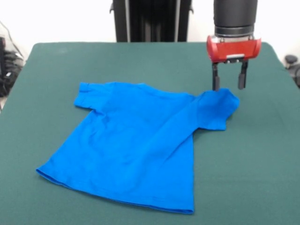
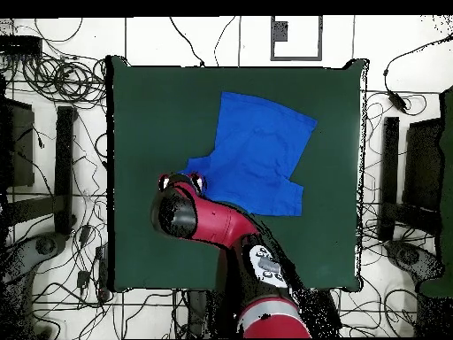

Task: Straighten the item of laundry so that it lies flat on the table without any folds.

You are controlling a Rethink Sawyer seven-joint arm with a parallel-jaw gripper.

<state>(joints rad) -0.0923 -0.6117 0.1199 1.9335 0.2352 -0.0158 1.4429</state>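
T-shirt (image 1: 136,150) lies mid-table (image 1: 262,178); gripper (image 1: 229,87) hangs over its right sleeve

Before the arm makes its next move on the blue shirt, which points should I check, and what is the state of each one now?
1. Gripper open: ok, its two fingers stand apart.
2. Gripper above the shirt's sleeve: ok, the tips hang at its far edge.
3. Fingers touching cloth: cannot tell from either view.
4. T-shirt flat with no folds: not ok, a diagonal fold runs from that sleeve down across the body.
5. Shirt fully on the table: ok, green shows along every visible side.
6. Other sleeve spread: ok, it lies flat.
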